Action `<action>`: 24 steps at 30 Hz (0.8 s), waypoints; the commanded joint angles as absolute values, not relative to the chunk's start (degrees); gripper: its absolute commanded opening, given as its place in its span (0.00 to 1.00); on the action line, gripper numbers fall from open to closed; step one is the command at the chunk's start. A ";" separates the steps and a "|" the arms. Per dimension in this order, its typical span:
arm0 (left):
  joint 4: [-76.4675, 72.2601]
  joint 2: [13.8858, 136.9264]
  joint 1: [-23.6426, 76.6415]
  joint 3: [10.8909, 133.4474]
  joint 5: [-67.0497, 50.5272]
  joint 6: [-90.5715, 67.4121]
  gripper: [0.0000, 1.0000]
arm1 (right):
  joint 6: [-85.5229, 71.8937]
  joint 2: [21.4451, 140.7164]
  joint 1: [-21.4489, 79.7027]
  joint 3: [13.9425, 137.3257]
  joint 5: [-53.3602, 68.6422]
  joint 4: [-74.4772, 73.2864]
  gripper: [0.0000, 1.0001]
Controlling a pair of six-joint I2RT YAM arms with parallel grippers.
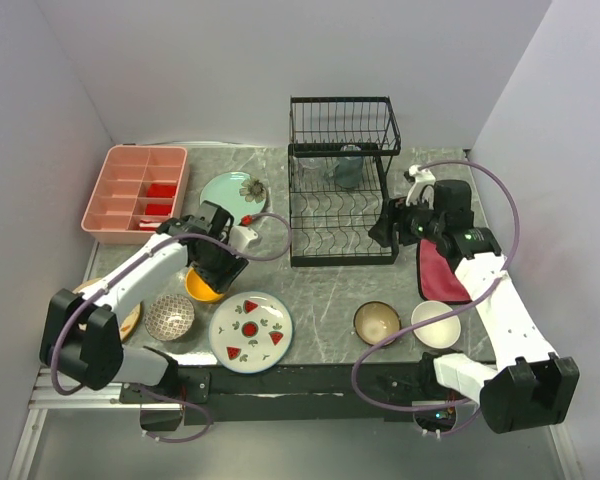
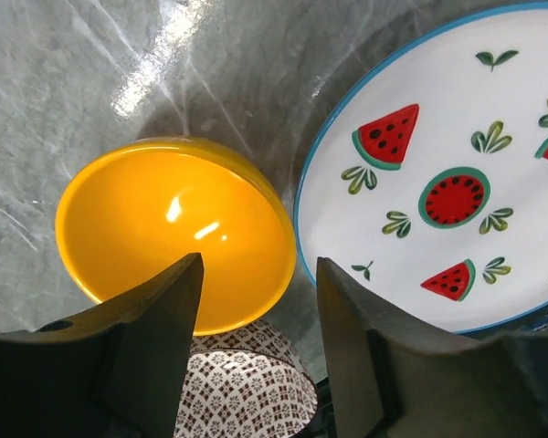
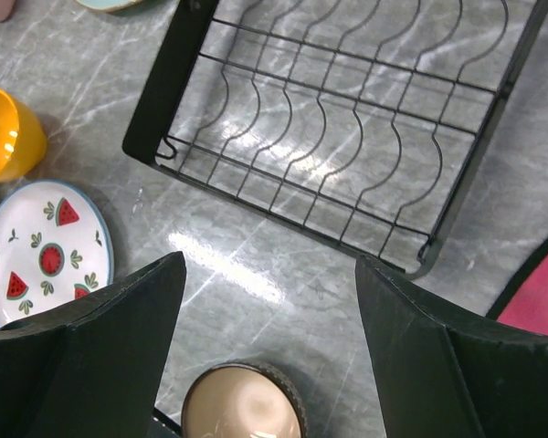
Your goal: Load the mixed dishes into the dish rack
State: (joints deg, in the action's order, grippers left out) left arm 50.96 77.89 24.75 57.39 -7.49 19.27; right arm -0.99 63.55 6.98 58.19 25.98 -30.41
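Note:
The black wire dish rack (image 1: 340, 180) stands at the back centre, and a clear glass (image 1: 347, 166) sits in its lower tray. My left gripper (image 1: 217, 268) is open just above the orange bowl (image 1: 204, 287). In the left wrist view the orange bowl's (image 2: 178, 233) near rim lies between the open fingers, with the patterned bowl (image 2: 247, 388) and the watermelon plate (image 2: 447, 173) beside it. My right gripper (image 1: 385, 232) is open and empty at the rack's front right corner. Its wrist view shows the rack's lower tray (image 3: 347, 137) and the brown bowl (image 3: 242, 401).
The mint floral plate (image 1: 233, 192) lies left of the rack. The pink compartment tray (image 1: 135, 190) is at the back left. Along the front edge are the tan plate (image 1: 130, 318), patterned bowl (image 1: 170, 317), watermelon plate (image 1: 251, 331), brown bowl (image 1: 377, 322) and white bowl (image 1: 436, 324). The red cloth (image 1: 440, 272) lies at the right.

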 commanded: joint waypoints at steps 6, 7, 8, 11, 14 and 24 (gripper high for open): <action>48.78 81.82 24.87 58.09 -7.91 16.96 0.51 | -0.53 60.56 5.01 55.72 25.58 -28.04 0.82; 48.78 82.17 24.87 58.36 -7.82 16.88 0.51 | -0.53 60.64 5.01 55.37 25.66 -27.86 0.82; 48.95 82.96 24.87 58.62 -7.82 16.96 0.51 | -0.53 60.73 4.92 55.37 25.66 -27.86 0.82; 49.22 84.19 25.05 59.06 -7.91 17.23 0.49 | -0.44 60.91 4.83 54.93 25.75 -27.51 0.82; 49.48 84.90 25.57 58.54 -8.09 17.49 0.47 | -0.35 61.00 4.83 54.49 25.75 -26.99 0.83; 52.29 85.08 26.72 58.79 -8.35 17.84 0.23 | 1.32 60.03 4.48 53.44 24.44 -26.80 0.83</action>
